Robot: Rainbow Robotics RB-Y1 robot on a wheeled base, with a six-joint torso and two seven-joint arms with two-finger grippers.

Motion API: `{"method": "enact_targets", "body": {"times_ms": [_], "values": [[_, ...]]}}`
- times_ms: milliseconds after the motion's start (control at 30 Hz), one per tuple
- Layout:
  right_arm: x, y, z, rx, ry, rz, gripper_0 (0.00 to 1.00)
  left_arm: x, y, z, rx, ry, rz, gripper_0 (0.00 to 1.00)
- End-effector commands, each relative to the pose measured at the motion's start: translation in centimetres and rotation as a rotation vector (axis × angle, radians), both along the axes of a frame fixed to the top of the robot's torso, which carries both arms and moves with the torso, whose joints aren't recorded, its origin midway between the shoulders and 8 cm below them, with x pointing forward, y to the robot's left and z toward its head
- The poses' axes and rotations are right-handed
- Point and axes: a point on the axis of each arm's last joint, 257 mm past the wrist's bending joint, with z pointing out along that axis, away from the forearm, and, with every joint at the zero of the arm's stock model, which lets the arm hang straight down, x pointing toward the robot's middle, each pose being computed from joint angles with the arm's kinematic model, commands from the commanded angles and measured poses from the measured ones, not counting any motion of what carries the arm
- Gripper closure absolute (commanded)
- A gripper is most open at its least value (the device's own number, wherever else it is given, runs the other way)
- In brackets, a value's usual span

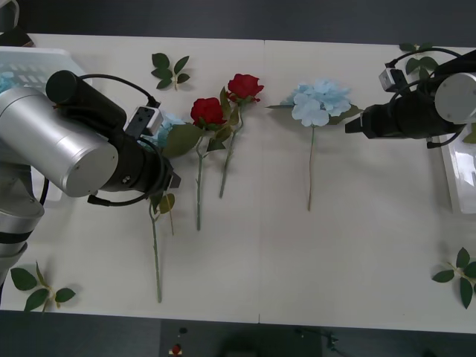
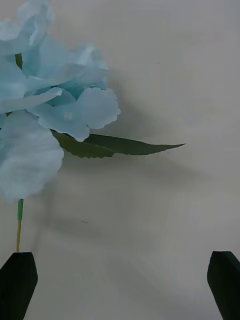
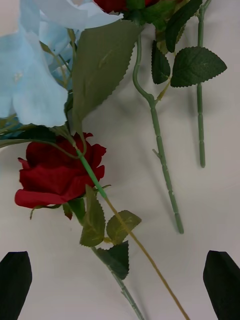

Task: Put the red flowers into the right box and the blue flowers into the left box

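Two red flowers [image 1: 207, 111] [image 1: 244, 86] lie mid-table, stems toward me. My left gripper [image 1: 169, 180] hovers open just left of them, over a third red flower [image 3: 57, 175] and a blue flower [image 3: 30, 85]; its black fingers [image 3: 15, 282] flank both, touching nothing. Another blue flower [image 1: 320, 103] lies right of centre. My right gripper [image 1: 353, 125] hangs beside its bloom [image 2: 50, 115], open and empty, fingertips [image 2: 225, 280] apart over bare table. The slotted left box [image 1: 30, 63] is at the far left. The right box [image 1: 461, 171] shows at the right edge.
Loose green leaf sprigs lie at the back [image 1: 169, 71], front left [image 1: 41, 286], front right [image 1: 460, 275] and far right [image 1: 420, 61]. Something pale blue [image 1: 4, 80] shows in the left box. A seam [image 1: 262, 223] runs down the table's middle.
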Motion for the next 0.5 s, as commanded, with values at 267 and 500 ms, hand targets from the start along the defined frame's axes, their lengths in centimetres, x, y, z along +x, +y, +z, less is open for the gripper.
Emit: {"method": "enact_targets", "body": {"times_ms": [267, 500], "values": [[1.3, 6.1, 0.3, 0.023, -0.031, -0.08, 0.0, 3.2, -0.2, 0.5, -0.01, -0.043, 0.089, 0.0], [1.8, 7.7, -1.1, -0.037, -0.044, -0.158, 0.0, 6.2, 1.1, 0.1, 0.047, -0.115, 0.121, 0.0]]}}
